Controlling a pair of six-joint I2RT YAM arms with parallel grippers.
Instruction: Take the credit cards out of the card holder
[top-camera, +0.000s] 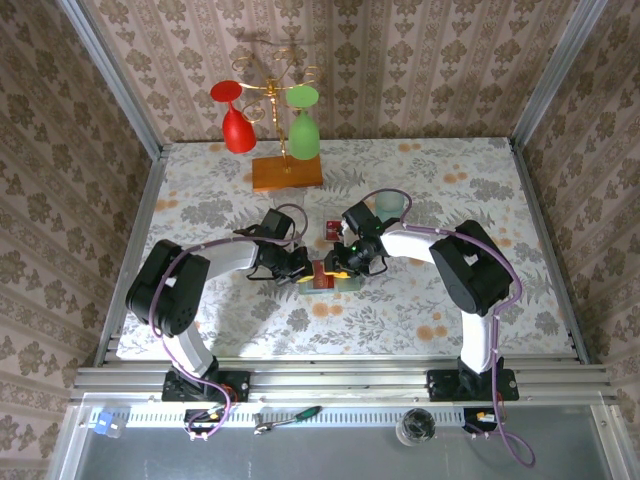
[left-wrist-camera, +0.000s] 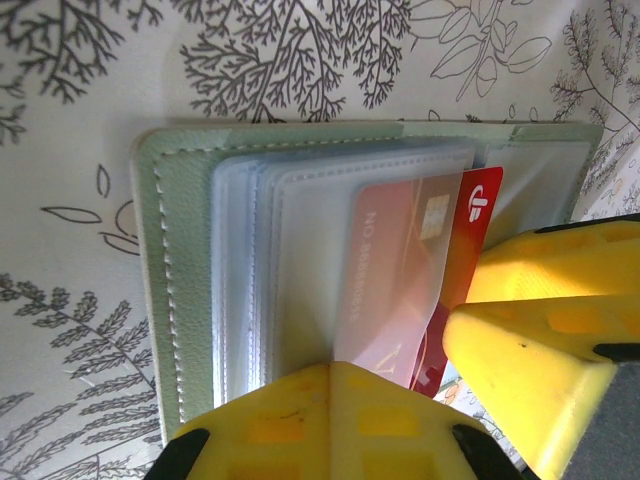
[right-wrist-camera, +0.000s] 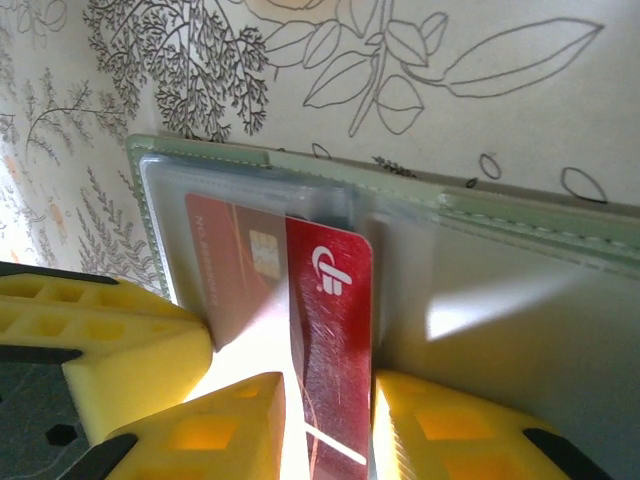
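The card holder (top-camera: 345, 284) lies open on the flowered table, pale green at its rim (left-wrist-camera: 185, 250), with clear sleeves inside. A red credit card (right-wrist-camera: 330, 330) sticks partway out of one sleeve (left-wrist-camera: 478, 215). My right gripper (right-wrist-camera: 330, 425) is part open around that card's free end, one yellow finger on each side. My left gripper (left-wrist-camera: 335, 368) is shut, its tips pinching the edge of the clear sleeve that covers the card. In the top view both grippers meet over the holder, the left (top-camera: 303, 272) and the right (top-camera: 338, 266).
A small red card-like piece (top-camera: 331, 230) lies just behind the holder. A pale green cup (top-camera: 390, 207) stands behind the right arm. At the back, a stand on an orange wooden base (top-camera: 287, 172) carries a red and a green glass.
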